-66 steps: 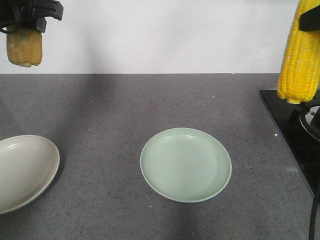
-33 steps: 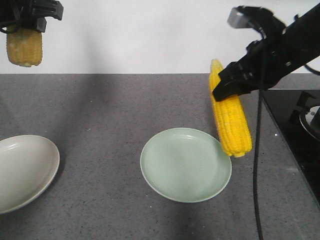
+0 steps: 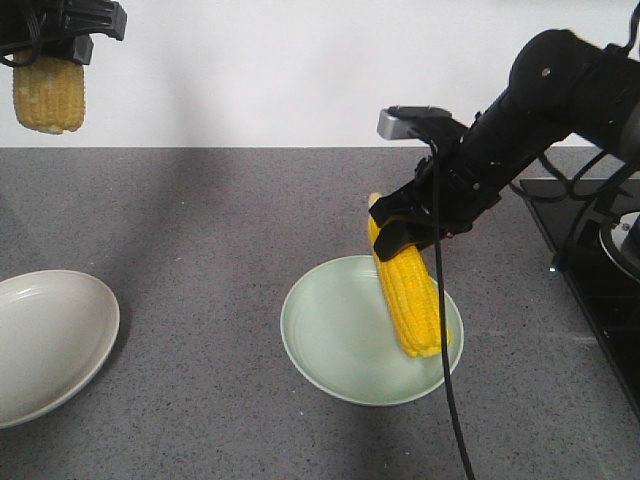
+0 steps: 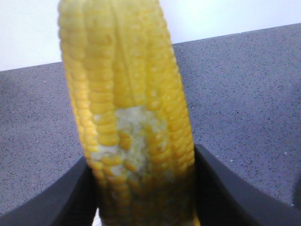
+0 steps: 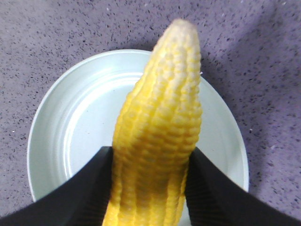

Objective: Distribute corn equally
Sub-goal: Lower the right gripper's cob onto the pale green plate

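Lowering a bright yellow husked corn cob (image 3: 408, 300) toward the pale green round plate (image 3: 330, 330) near the middle of the dark speckled stone counter (image 3: 220, 200), with the right gripper (image 3: 400, 228) and its black fingers (image 5: 89, 188) pinching the cob near its upper end. Tilted, blunt end down over the right half of the green plate in the front view; touching the plate or just above it, cannot tell. From the right wrist view, lying along the plate's middle line, both fingers pressed against its flanks. High at the far left corner of the counter, a second yellow corn cob (image 3: 48, 92) hanging from the left gripper (image 3: 60, 40), well above the surface; in the left wrist view, black fingers (image 4: 56, 197) clamped on either side of it, a patch of damaged pale kernels on its face. At the near left edge of the counter, a cream-white round plate (image 3: 45, 340) with nothing on it. At the right edge, a glossy black cooktop (image 3: 590, 260), apart from both plates. Judged by the layout: neither cob released yet, so nothing delivered. First share close to done, needing only release onto the green plate. Second share likely needs a descent to the white plate and a release there, giving one cob per plate.
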### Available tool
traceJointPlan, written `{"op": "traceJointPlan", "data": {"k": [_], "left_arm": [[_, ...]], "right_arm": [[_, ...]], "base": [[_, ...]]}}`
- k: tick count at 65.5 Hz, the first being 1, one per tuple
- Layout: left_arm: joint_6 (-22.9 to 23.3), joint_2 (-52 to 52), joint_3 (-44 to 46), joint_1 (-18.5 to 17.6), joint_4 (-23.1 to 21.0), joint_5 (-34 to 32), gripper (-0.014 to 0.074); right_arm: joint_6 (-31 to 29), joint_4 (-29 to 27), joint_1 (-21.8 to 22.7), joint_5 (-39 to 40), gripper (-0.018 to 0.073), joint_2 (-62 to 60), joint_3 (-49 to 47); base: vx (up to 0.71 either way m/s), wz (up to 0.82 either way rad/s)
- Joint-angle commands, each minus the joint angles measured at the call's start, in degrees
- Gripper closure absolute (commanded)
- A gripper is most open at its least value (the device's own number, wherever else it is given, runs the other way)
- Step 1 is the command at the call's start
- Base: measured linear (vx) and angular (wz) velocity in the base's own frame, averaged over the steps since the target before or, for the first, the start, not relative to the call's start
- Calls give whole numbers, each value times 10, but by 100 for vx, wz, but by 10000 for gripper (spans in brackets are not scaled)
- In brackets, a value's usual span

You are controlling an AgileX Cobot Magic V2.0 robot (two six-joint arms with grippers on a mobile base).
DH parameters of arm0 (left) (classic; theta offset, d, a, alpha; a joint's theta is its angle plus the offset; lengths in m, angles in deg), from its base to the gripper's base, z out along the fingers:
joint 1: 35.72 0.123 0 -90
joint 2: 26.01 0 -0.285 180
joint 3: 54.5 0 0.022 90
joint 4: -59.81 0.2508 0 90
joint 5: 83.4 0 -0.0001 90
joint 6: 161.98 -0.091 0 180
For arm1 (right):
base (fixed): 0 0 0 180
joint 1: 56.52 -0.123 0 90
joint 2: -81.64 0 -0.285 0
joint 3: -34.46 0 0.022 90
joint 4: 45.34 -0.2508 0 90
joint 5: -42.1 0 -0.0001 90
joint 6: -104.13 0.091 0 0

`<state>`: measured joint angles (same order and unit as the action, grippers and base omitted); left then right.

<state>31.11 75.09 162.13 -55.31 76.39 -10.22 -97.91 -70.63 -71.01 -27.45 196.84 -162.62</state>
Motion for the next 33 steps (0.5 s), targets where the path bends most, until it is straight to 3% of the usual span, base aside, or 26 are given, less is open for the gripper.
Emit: {"op": "traceJointPlan", "data": {"k": [1,18,33], "left_arm": [[5,-24,13,0,11,-19,485],[5,-24,13,0,11,-19,485],[5,-24,13,0,11,-19,485]], "right_arm": [[0,-25,-1,8,382,-16,-18],[1,-32,-1,1,341,0,-18],[1,-38,-1,-4,218,0,-18]], "base": [[0,0],[0,0],[0,0]]}}
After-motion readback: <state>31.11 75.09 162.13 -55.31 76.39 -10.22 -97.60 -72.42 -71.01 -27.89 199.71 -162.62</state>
